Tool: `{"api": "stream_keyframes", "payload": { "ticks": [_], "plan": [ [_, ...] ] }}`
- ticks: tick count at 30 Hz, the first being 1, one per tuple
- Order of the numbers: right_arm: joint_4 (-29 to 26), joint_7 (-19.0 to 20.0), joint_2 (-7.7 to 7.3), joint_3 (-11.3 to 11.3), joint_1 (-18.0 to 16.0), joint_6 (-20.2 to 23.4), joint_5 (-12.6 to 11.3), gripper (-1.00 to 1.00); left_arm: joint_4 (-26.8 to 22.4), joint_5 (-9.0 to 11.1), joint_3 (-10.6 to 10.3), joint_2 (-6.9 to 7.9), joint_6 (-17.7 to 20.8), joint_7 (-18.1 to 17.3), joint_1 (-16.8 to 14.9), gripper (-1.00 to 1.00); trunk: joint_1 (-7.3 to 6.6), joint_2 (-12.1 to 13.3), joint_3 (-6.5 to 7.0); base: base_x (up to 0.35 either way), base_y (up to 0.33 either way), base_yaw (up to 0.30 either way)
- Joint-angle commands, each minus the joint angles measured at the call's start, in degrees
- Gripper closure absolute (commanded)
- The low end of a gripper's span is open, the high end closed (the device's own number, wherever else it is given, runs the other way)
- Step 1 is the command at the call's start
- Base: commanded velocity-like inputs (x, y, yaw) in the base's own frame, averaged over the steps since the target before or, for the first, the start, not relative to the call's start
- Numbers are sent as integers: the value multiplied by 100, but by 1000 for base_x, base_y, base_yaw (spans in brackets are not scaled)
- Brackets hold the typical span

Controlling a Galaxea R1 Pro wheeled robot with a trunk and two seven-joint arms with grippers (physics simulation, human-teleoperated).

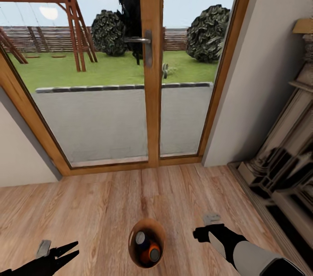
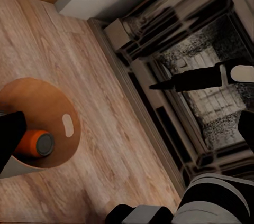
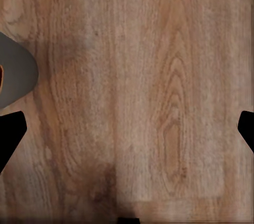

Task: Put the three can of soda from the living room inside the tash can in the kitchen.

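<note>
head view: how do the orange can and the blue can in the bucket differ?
Colour: the orange soda can has an orange body; the blue soda can has a dark blue one.
Position: the orange can lies nearer the robot, the blue can toward the glass doors.
Shared: both are small cylinders, inside the round grey bucket with the copper-brown interior.

- Wood-plank floor [image 1: 100, 206]: under both grippers, running ahead to the door sill.
- Wood-framed glass doors [image 1: 151, 71]: well ahead of the grippers, metal lever handle [image 1: 140, 40] on centre stile.
- Swing frame [image 1: 74, 28], round bushes [image 1: 208, 32], slatted fence [image 1: 43, 38]: outside, beyond the glass.
</note>
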Motion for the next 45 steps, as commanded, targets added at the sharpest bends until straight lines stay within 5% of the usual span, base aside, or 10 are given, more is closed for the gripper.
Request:
{"api": "stream_keyframes", "payload": {
  "ticks": [1,9,39,45],
  "plan": [
    [12,0,0,0,16,-16,0,-100,61,-24,0,0,-26,0,0,-100,-23,42,29,0,0,-62],
    [113,0,-7,0,259,-366,-1,-100,514,-323,-1,0,-393,0,0,-100,-198,363,247,0,0,-63],
    [145,0,-8,0,461,-504,2,-100,1279,-644,-12,-18,-1026,11,10,-100,-857,1566,1069,0,0,-16],
    [146,0,-8,0,548,-510,4,-100,1310,-863,-27,-96,-1149,505,130,-100,-989,1807,1234,0,0,0]
  ]
}}
